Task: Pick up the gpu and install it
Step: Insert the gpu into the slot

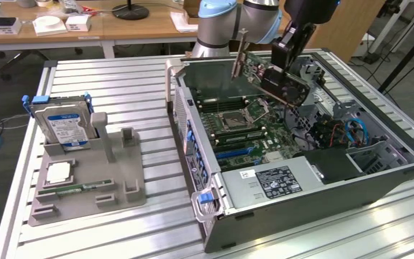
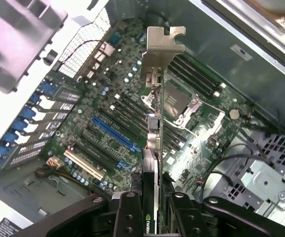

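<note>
The gpu (image 1: 279, 82) is a dark card with a silver bracket (image 1: 239, 54), and it hangs tilted over the open computer case (image 1: 301, 178), above the motherboard (image 1: 239, 124). My gripper (image 1: 291, 56) is shut on the card's upper long edge. In the wrist view the gpu (image 2: 152, 148) is seen edge-on between my fingers (image 2: 128, 217), with the bracket (image 2: 158, 49) at its far end. My gripper (image 2: 152, 219) clamps it from both sides. The blue expansion slot (image 2: 115, 133) lies below and to one side of the card, apart from it.
A grey parts holder (image 1: 84, 183) on the slatted table (image 1: 135, 86) carries a hard drive (image 1: 63, 123), a square chip (image 1: 57, 172) and a green RAM stick (image 1: 74, 189). Inside the case sit drive cages and cables (image 1: 336, 132) and a power supply (image 1: 275, 181).
</note>
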Controlling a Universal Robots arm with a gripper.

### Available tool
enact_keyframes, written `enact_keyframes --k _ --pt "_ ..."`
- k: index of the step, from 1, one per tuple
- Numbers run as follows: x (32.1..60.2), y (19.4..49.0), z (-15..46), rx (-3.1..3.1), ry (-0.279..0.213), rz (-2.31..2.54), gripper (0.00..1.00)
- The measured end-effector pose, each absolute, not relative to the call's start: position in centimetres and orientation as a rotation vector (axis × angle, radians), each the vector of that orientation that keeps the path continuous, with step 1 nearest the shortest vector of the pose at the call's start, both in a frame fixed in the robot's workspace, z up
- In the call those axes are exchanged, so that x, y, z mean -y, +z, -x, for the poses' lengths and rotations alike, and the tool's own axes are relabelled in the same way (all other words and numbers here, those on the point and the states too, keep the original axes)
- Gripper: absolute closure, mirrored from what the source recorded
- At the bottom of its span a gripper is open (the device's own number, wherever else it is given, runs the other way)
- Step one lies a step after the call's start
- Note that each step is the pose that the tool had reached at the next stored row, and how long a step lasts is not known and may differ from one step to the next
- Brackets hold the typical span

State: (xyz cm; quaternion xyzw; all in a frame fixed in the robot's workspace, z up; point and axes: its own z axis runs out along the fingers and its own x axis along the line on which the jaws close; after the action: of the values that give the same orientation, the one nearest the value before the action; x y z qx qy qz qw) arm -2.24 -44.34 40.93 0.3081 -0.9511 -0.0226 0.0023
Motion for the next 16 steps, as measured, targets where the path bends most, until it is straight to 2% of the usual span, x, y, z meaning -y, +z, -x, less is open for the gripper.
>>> enact_keyframes --k 16 --pt "44.34 40.93 2.24 2.862 -0.070 -1.270 0.74"
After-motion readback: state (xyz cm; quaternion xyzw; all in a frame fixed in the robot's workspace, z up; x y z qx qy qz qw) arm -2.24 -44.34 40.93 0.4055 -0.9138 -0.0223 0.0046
